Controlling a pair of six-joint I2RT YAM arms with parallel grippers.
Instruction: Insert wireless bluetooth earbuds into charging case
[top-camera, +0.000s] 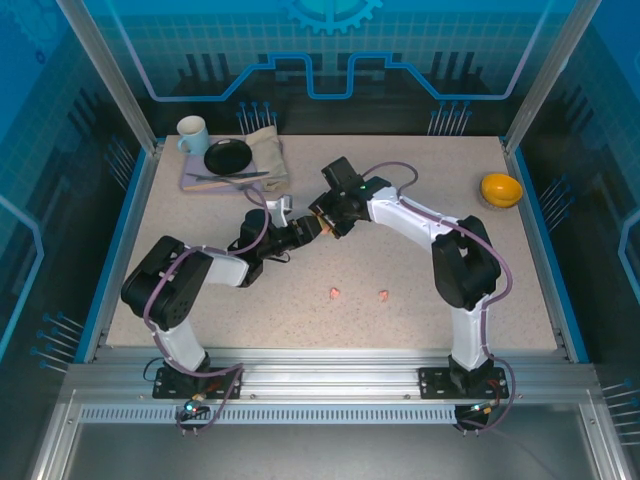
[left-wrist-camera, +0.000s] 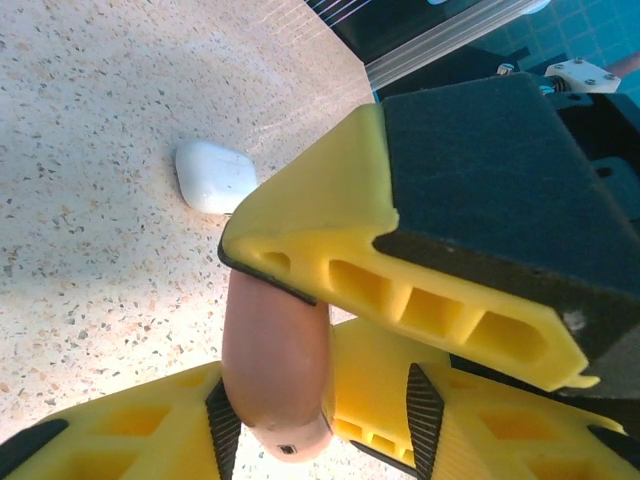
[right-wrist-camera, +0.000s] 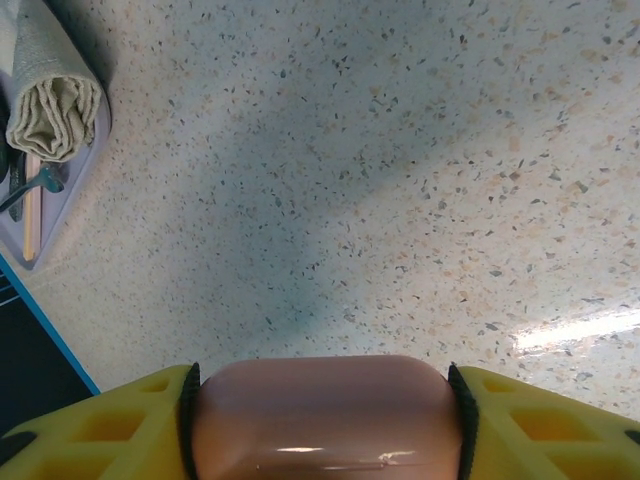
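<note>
We held the pink case (right-wrist-camera: 320, 400) clamped in our right gripper (right-wrist-camera: 322, 425), its long axis poking between the parted jaws of our left gripper (left-wrist-camera: 320, 425)

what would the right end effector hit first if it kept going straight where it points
Probably the bare table, with the pink case it holds touching first; depth is unclear.
</note>
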